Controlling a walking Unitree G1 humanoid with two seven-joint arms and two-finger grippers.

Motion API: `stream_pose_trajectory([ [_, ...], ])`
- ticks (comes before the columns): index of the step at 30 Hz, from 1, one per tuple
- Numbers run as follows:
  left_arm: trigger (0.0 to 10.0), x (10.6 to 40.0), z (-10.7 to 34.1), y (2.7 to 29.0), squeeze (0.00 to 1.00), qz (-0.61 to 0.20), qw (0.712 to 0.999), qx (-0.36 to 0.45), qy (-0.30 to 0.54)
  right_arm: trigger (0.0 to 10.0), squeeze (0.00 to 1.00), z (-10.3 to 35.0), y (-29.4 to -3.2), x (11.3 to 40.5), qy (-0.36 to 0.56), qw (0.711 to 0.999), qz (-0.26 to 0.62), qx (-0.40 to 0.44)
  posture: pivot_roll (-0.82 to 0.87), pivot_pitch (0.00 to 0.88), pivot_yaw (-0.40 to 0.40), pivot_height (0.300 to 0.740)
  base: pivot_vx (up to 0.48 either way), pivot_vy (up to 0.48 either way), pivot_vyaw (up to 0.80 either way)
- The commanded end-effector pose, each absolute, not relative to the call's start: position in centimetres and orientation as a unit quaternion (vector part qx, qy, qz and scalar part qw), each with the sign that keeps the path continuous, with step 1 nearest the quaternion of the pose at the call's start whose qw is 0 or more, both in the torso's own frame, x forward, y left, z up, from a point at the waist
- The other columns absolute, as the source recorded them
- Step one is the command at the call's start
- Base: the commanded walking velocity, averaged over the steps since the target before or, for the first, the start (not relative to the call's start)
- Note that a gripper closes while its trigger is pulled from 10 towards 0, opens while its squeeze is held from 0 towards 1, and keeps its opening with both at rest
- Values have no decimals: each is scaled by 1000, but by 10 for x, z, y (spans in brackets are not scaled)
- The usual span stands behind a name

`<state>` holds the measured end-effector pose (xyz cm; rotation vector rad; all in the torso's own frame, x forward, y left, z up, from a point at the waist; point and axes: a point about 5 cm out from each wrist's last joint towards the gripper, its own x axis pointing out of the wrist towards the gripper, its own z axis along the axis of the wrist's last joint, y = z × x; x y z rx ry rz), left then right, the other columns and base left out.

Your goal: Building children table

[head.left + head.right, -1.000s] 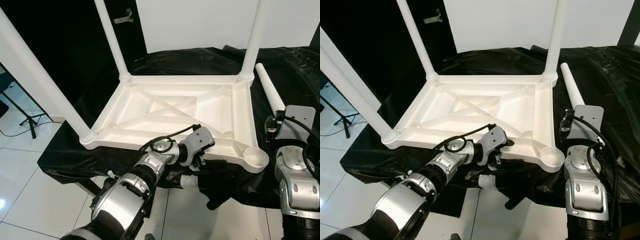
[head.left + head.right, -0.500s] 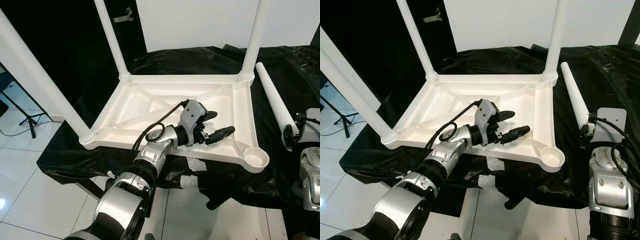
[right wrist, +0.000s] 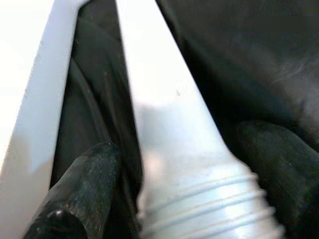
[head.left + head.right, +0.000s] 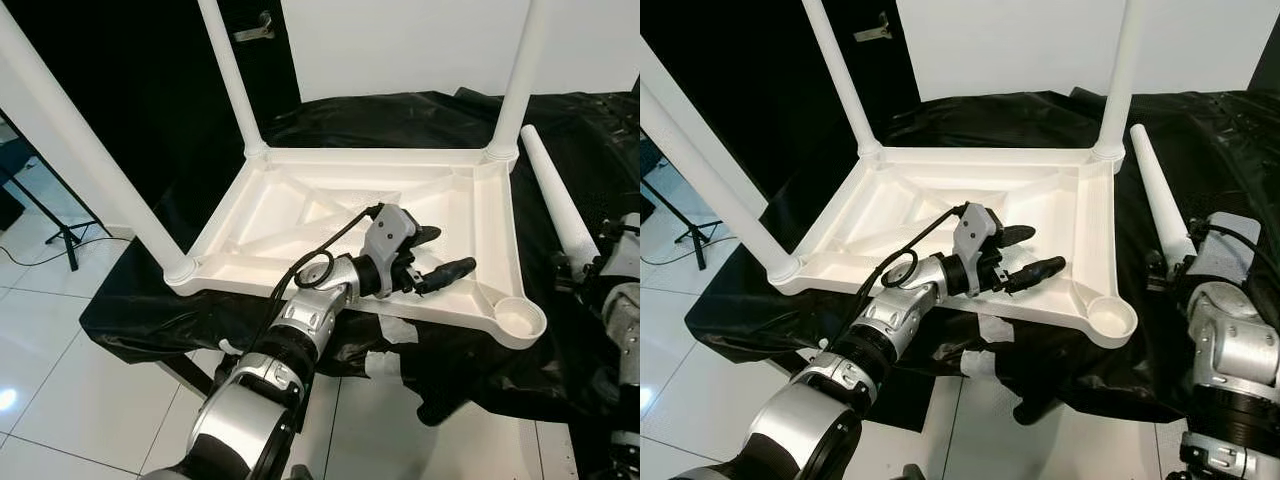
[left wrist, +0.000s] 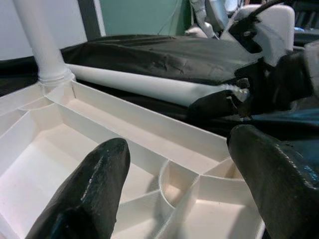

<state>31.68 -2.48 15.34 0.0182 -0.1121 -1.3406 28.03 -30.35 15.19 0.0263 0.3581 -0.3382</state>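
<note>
The white children's table top lies upside down on a black cloth. Three white legs stand screwed into its corners. The near right corner socket is an empty round cup. A fourth leg lies loose on the cloth to the right of the table top. My left gripper hovers open over the underside, just inside the front rim and left of the empty socket. My right gripper is open, its fingers straddling the threaded end of the loose leg without pressing on it.
The black cloth covers a low platform and hangs over its front edge, with white tape patches below the table top. White tile floor lies to the left, where a thin black stand rests. A dark door is behind.
My left gripper rose from below the table top's front edge to above its underside, then held. My right arm shifted right and down to the loose leg's threaded end. The camera moved slightly.
</note>
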Motion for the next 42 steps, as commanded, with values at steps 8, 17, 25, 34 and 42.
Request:
stream_pose_trajectory([
  [8, 10000, 309, 145, -26, 0, -636, 770, 28, -40, 10000, 0, 120, -300, 278, 258, 950, -148, 94, -10, 0, 111, 740, 0, 0, 0],
  [17, 10000, 308, 143, -27, 0, -634, 772, 28, -38, 0, 0, 128, -288, 278, 196, 963, -182, 16, -18, 0, 117, 740, 0, 0, 0],
  [25, 10000, 312, 156, -28, 0, -621, 781, -32, -58, 0, 0, 134, -270, 264, 127, 948, -266, -119, -34, 0, 120, 740, 0, 0, 0],
  [34, 10000, 318, 171, -25, 0, -612, 772, -162, -55, 0, 0, 160, -265, 242, 12, 897, -367, -247, -44, 0, 119, 740, 0, 0, 0],
  [42, 10000, 320, 169, -23, 0, -602, 773, -194, -42, 0, 0, 193, -260, 233, -103, 844, -390, -353, -45, 0, 116, 740, 0, 0, 0],
])
